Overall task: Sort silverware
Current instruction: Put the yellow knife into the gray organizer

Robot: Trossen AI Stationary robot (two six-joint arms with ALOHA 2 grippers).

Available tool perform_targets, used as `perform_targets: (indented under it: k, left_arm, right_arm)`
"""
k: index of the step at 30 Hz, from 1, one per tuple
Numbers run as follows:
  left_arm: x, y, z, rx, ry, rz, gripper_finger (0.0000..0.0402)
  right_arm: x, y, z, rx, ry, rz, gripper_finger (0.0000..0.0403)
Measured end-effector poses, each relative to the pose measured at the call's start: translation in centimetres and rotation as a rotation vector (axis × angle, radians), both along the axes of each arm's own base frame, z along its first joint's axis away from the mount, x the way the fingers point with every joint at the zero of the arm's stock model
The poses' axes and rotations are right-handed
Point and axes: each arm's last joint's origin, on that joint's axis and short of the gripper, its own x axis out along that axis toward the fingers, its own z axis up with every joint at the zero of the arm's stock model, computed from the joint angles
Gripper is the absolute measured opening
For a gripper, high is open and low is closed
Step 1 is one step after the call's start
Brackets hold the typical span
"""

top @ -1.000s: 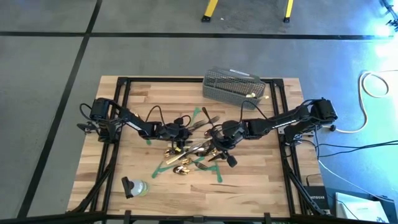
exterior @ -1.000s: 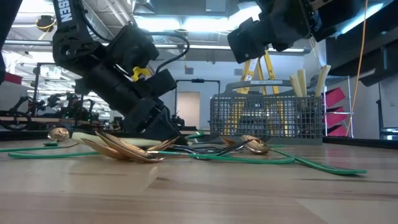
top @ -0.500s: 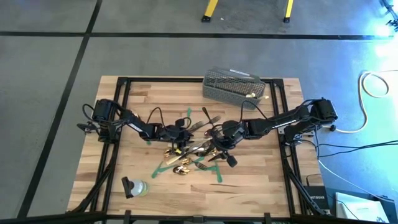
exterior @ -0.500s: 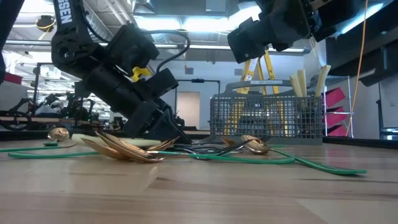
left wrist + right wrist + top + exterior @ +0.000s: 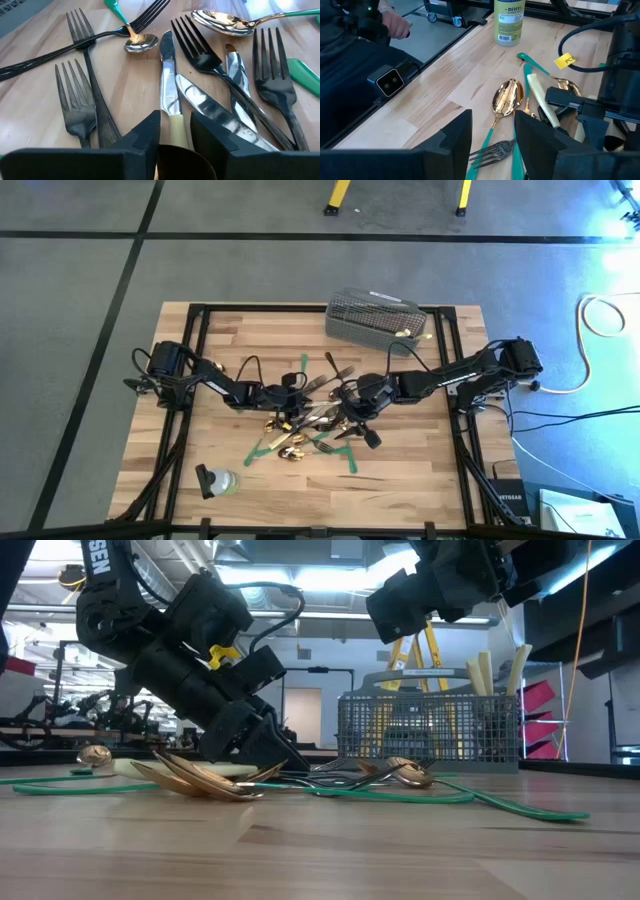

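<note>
The silverware lies in a pile (image 5: 310, 425) mid-table: dark forks (image 5: 75, 100), gold spoons (image 5: 225, 22) and cream-handled knives. My left gripper (image 5: 176, 137) is low over the pile (image 5: 270, 748), shut on one knife (image 5: 169, 80). A second knife's serrated blade (image 5: 210, 110) lies just beside it. My right gripper (image 5: 492, 137) hangs open above the pile (image 5: 440, 580) with nothing between its fingers. It looks across at the gold spoons (image 5: 507, 100) and at my left gripper (image 5: 570, 107). My left gripper has the knife's cream handle (image 5: 177, 125) between its two fingers, close to where the blade begins. The fingers come slanting down from the table's left side and lie along the knife. The blade (image 5: 167, 65) points away from the gripper and rests on the table.
The grey mesh basket (image 5: 378, 317) stands at the far edge, with cream handles (image 5: 485, 670) sticking up from it. Green spoon handles (image 5: 265, 445) cross the pile. A small bottle (image 5: 218, 480) stands near the front left. A person (image 5: 395, 22) is beyond the table's edge.
My left arm has swung a little over the pile, with its gripper staying low at the table. The cutlery lies mostly as before, but a green handle at the pile's far side has shifted left.
</note>
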Motion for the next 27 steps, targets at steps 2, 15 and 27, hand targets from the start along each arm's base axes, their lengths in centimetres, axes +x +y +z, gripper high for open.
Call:
perform_targets:
  k: [2,15,27]
  left_arm:
    - [0.0,-0.1,0.1,0.001,-0.004,0.003,0.009]
    - [0.0,-0.1,2.1,0.019,-0.076,0.01,0.0089]
    - [0.2,-0.1,2.7,0.015,-0.12,0.023,0.009]
  right_arm:
    - [0.0,0.0,0.0,0.0,-0.002,0.0,0.0131]
    - [0.0,0.0,0.0,0.013,0.003,-0.007,0.0131]
    - [0.0,0.0,0.1,0.016,0.005,-0.008,0.0131]
